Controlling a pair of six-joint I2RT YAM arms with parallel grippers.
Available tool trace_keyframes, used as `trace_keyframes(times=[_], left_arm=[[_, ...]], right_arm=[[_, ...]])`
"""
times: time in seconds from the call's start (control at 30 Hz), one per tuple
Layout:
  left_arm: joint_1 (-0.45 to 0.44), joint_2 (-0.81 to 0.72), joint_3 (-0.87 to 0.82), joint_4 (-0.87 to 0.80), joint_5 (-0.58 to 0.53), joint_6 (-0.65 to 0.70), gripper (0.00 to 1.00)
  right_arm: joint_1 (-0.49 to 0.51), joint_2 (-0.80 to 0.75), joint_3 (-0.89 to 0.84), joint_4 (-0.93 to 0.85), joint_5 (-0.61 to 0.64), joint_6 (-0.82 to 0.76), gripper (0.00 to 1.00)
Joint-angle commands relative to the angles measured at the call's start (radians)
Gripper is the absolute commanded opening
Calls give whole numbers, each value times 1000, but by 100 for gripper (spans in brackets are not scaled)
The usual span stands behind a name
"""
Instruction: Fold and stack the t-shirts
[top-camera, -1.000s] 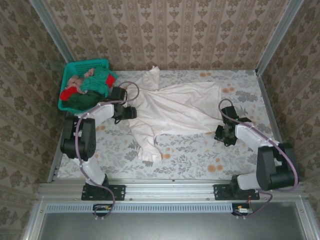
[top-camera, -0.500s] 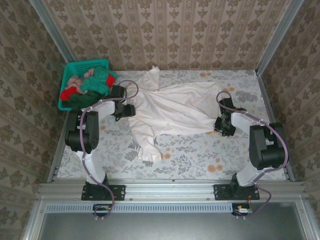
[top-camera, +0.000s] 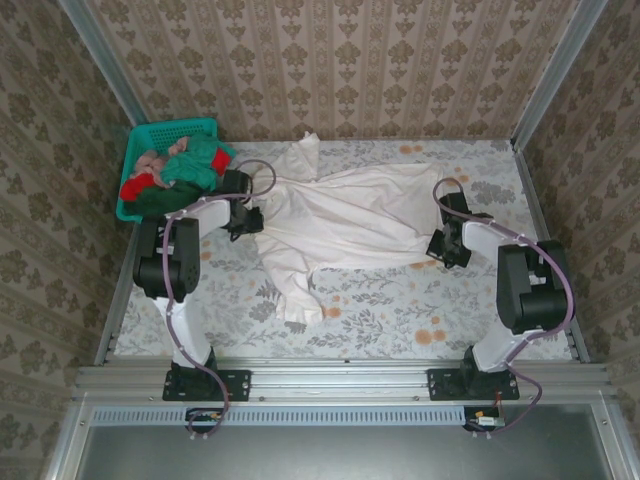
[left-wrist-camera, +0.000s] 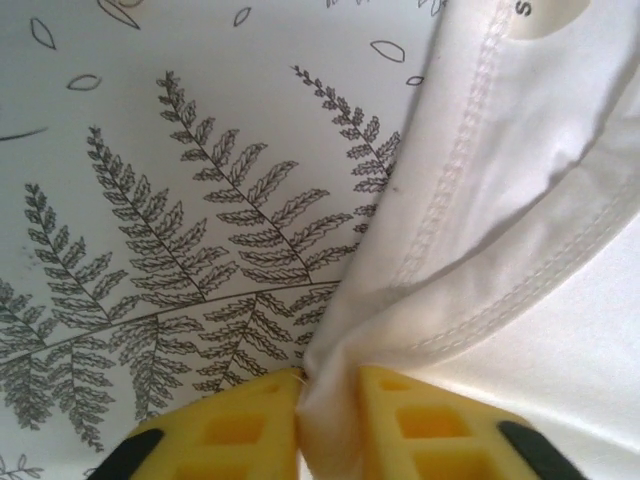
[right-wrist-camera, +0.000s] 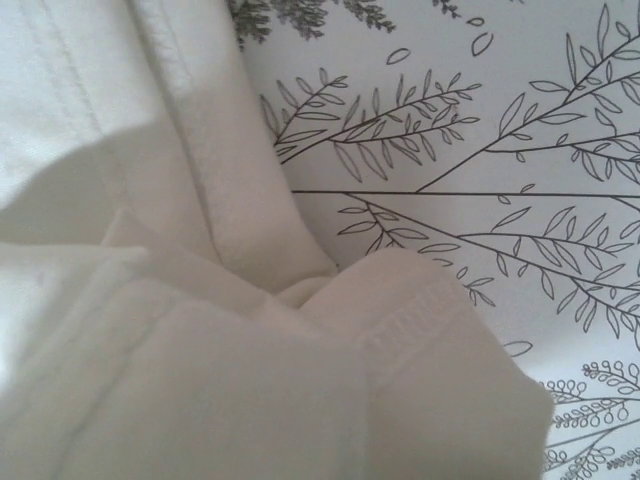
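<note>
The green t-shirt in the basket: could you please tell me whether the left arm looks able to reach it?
Probably not yet: the left pincer is shut on the white t-shirt. The green t-shirt lies uncovered in the basket close by; after letting go it likely could.

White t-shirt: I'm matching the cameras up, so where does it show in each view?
Top external: white t-shirt spread mid-table between the arms.
Left wrist: white t-shirt on the right, edge pinched between yellow fingers.
Right wrist: white t-shirt bunched across left and bottom.
Shared landmark: leaf-printed tablecloth.
</note>
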Motion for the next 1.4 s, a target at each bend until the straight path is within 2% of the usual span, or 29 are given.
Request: trace_keyframes(times=[0.0, 0.03, 0.2, 0.4, 0.5, 0.6, 0.73, 0.8, 0.9, 1.0, 1.07, 1.1, 1.17, 1.23, 1.27, 1.3, 1.37], left_arm=[[-17, 13, 0, 40, 91, -7, 13], [-17, -2, -11, 40, 94, -11, 9], [-21, -117, -32, -29, 74, -27, 0], [-19, -452, 32, -242, -19, -12, 0], [-10, -606, 112, -339, -67, 17, 0], [18, -693, 225, -436, -79, 39, 0], [54, -712, 346, -517, -87, 68, 0], [73, -709, 366, -527, -85, 77, 0], [96, -701, 359, -524, -56, 77, 0], [103, -698, 323, -482, -32, 65, 0], [102, -667, 328, -468, -8, 58, 0], [101, -642, 345, -470, -4, 57, 0], [101, -597, 375, -469, 19, 53, 0], [101, -566, 409, -454, 43, 50, 0], [102, -551, 437, -456, 45, 50, 0], [100, -535, 466, -466, 49, 57, 0], [99, -522, 502, -482, 54, 61, 0]], right_arm=[[-2, -112, -4, -47, -17, -21, 0], [-2, -141, -5, -48, -18, -27, 0], [-4, -251, 22, -158, -38, -57, 0], [-17, -487, 156, -333, -63, -88, 0], [-20, -549, 283, -415, -65, -100, 0], [-22, -560, 418, -479, -78, -122, 0], [-39, -539, 546, -534, -35, -146, 0], [-48, -514, 551, -534, 7, -158, 0], [-72, -479, 523, -549, -19, -179, 0], [-77, -487, 461, -500, 6, -182, 0], [-96, -457, 480, -489, -5, -184, 0], [-101, -431, 507, -490, -18, -188, 1], [-105, -392, 556, -486, -89, -196, 19], [-105, -374, 579, -462, -138, -194, 18], [-105, -365, 598, -465, -150, -195, 22], [-106, -358, 611, -469, -155, -197, 22], [-107, -364, 608, -461, -144, -190, 11]])
